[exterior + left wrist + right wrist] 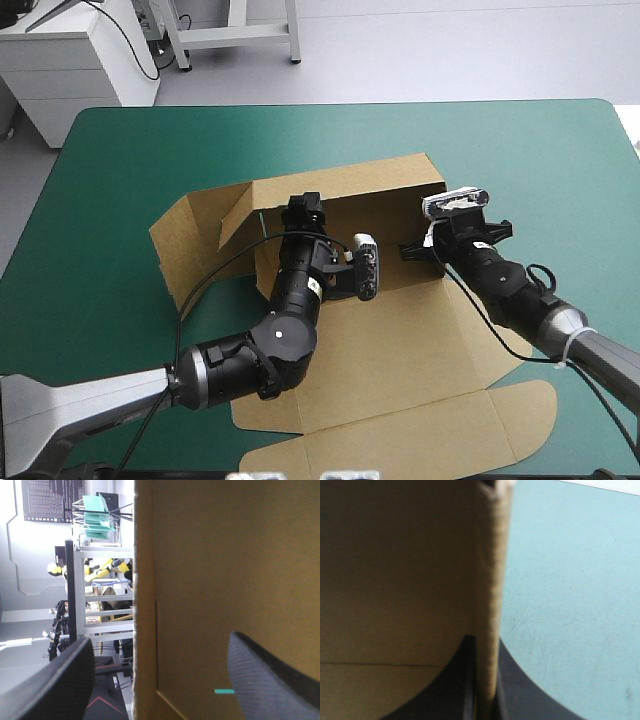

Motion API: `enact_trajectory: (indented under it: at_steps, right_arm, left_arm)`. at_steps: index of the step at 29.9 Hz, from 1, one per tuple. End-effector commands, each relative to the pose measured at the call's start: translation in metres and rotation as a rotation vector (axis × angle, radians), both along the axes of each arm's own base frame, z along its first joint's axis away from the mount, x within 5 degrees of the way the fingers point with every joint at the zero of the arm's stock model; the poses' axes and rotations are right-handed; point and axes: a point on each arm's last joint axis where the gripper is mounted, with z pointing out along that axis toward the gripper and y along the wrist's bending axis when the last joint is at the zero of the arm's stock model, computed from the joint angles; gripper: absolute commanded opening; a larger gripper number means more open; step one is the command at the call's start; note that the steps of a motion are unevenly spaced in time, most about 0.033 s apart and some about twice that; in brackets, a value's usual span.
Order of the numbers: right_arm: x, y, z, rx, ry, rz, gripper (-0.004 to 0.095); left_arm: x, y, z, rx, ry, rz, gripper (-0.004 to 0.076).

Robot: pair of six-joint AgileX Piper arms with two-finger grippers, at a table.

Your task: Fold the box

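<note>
1. The brown cardboard box (400, 350) lies in the middle of the teal-green cover (120, 180), with its far wall raised and its lid flat.
2. My left gripper (160, 642) stands wide astride this wall, and my right gripper (482, 645) pinches the wall's end.
3. I judge that the side walls remain to tuck.

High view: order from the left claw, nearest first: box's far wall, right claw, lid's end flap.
1. Box's far wall, right at the left claw.
2. Right claw, toward the table's right.
3. Lid's end flap, at the table's near edge.
</note>
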Motion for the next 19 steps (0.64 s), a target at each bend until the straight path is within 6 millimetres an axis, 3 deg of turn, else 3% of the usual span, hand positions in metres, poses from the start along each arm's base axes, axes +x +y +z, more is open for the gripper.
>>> enact_trajectory:
  at_steps: [1,3,6,7,12,15,19]
  right_arm:
    - [0.007,0.0,0.009,0.031,-0.019,-0.041,-0.0018]
    - [0.007,0.003,0.008,0.059,0.006,-0.032,-0.0018]
    - [0.005,0.007,0.006,0.072,0.033,0.017,-0.0018]
    - [0.005,0.008,0.006,0.074,0.038,0.027,-0.0018]
    - [0.004,0.011,0.005,0.048,0.04,0.073,-0.0018]
    - [0.004,0.011,0.005,0.05,0.042,0.078,-0.0018]
    - [0.004,0.011,0.004,0.064,0.054,0.103,-0.0018]
  left_arm:
    - [-0.012,0.005,0.022,-0.039,-0.069,0.07,0.0498]
    - [-0.014,0.007,0.021,-0.025,-0.041,0.104,0.0403]
    - [-0.015,0.012,0.029,0.005,0.06,0.144,0.0053]
    - [-0.015,0.014,0.034,0.009,0.115,0.13,0.0001]
    - [0.003,0.031,0.077,-0.1,0.414,0.088,-0.0008]
    - [0.027,0.057,0.112,-0.257,0.541,0.11,-0.0008]
    - [0.056,0.103,0.152,-0.529,0.56,0.191,-0.0008]
